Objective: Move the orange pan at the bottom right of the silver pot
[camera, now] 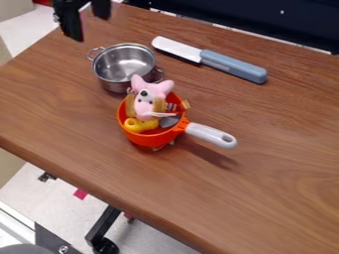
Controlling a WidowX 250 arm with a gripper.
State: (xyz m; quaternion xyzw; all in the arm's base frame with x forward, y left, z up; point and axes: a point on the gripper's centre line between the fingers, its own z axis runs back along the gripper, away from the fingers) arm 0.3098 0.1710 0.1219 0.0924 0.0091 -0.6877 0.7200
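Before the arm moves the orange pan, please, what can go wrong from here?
The pink plush toy sticks up above the rim of the orange pan, so it may fall out if the pan tilts. The pan is also very close to the silver pot, so a careless sideways push could knock the pot.

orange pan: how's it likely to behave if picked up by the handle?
Orange pan looks like molded plastic, so likely stiff. Lifted by its pale handle, it'd probably tip bowl-down, since the load sits at the far end. The pink-eared plush toy rises above the rim, so it may topple out if the pan tilts.
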